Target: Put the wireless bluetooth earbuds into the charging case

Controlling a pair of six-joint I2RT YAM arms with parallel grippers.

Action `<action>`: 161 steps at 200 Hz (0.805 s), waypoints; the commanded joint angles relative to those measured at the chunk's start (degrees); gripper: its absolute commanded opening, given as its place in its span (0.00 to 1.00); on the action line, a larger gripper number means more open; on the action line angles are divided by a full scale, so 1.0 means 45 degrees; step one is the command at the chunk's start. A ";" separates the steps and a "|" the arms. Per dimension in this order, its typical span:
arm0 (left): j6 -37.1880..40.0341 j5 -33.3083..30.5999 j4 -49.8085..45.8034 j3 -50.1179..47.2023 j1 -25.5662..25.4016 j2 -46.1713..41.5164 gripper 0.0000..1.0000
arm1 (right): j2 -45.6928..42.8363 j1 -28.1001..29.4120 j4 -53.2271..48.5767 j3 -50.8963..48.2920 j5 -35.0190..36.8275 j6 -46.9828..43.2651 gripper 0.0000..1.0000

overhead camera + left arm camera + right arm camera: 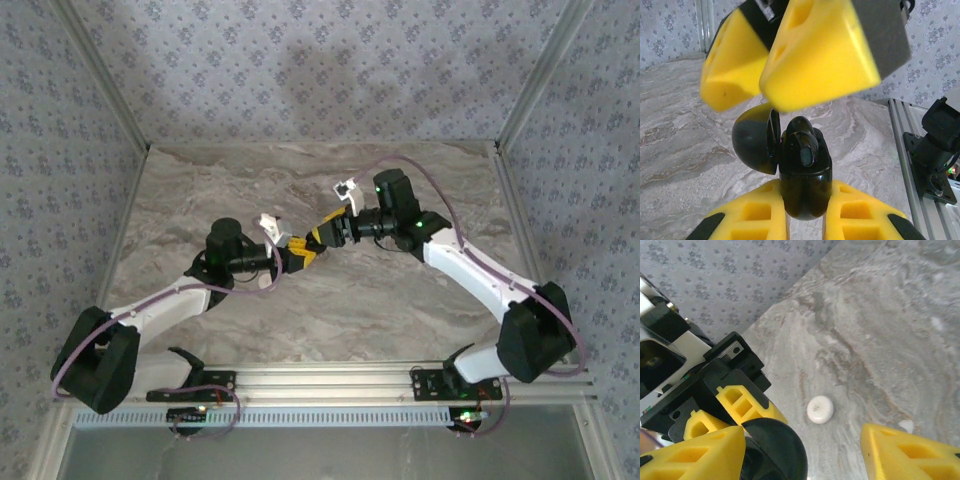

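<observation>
No text, brand, label or number legible anywhere. Wallpaper [300, 60]: floral print, no letters. Yellow fingers [815, 55], black case [805, 185], bench [880, 315]: all unmarked.

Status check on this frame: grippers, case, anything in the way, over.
Left gripper shut on black charging case, lid open. Right gripper open, just above it. White puck on table, apart from both.
</observation>
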 commanded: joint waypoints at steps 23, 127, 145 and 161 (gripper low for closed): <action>0.0326 0.0105 -0.0149 0.0457 -0.0075 -0.0285 0.09 | 0.0265 -0.0035 0.0338 0.0417 -0.2310 0.0427 0.60; 0.0043 -0.0383 -0.0419 0.0695 -0.0087 0.0115 0.09 | -0.2143 -0.0902 0.0379 -0.1273 -0.2121 0.1162 0.46; -0.0132 -0.0660 -0.1138 0.1077 -0.0110 0.0311 0.09 | -0.2421 -0.1311 -0.0370 -0.1387 -0.0307 0.1509 0.48; -0.0274 -0.0957 -0.2419 0.1779 -0.0222 0.0675 0.09 | -0.2655 -0.1770 -0.0720 -0.1644 0.0590 0.1926 0.49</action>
